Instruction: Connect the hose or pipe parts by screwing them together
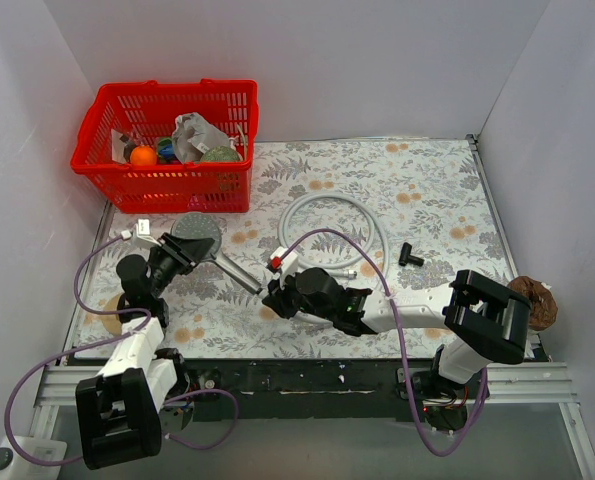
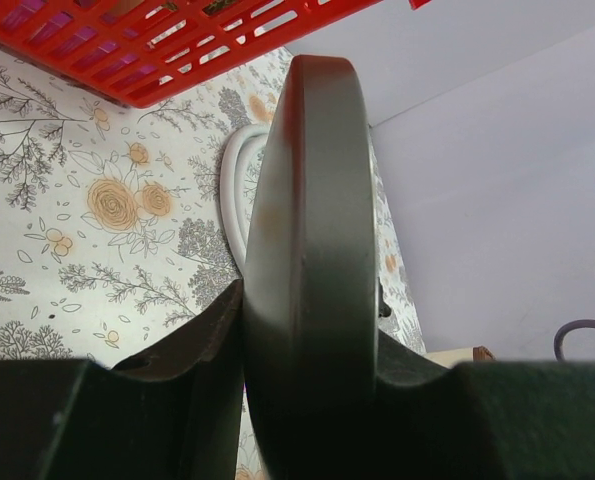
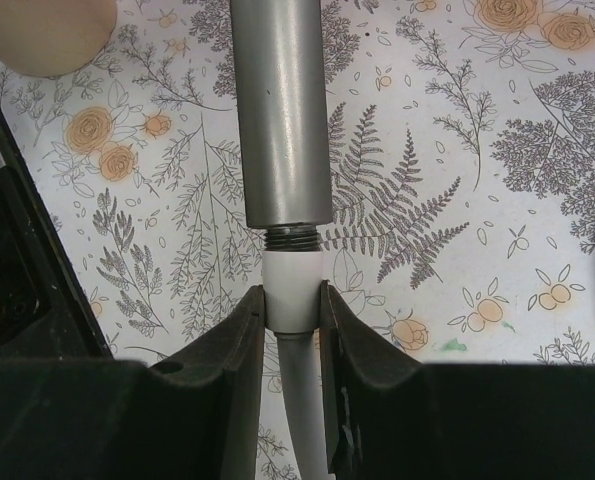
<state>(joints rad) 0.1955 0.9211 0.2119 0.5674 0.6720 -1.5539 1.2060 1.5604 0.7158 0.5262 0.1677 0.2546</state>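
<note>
Grey shower head (image 2: 307, 200) is clamped in the left gripper (image 2: 307, 335) near the table (image 1: 427, 200)'s left edge; the hose nut (image 3: 293, 285), pinched by the right gripper (image 3: 292, 305), could be cross-threaded if tilted.

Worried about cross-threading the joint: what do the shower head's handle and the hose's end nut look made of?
The shower head handle: likely metal or metallised plastic; matte silver-grey, soft sheen, fine threads at its tip. The hose end nut: looks like smooth whitish plastic, no metallic shine, though painted metal can't be excluded.
</note>
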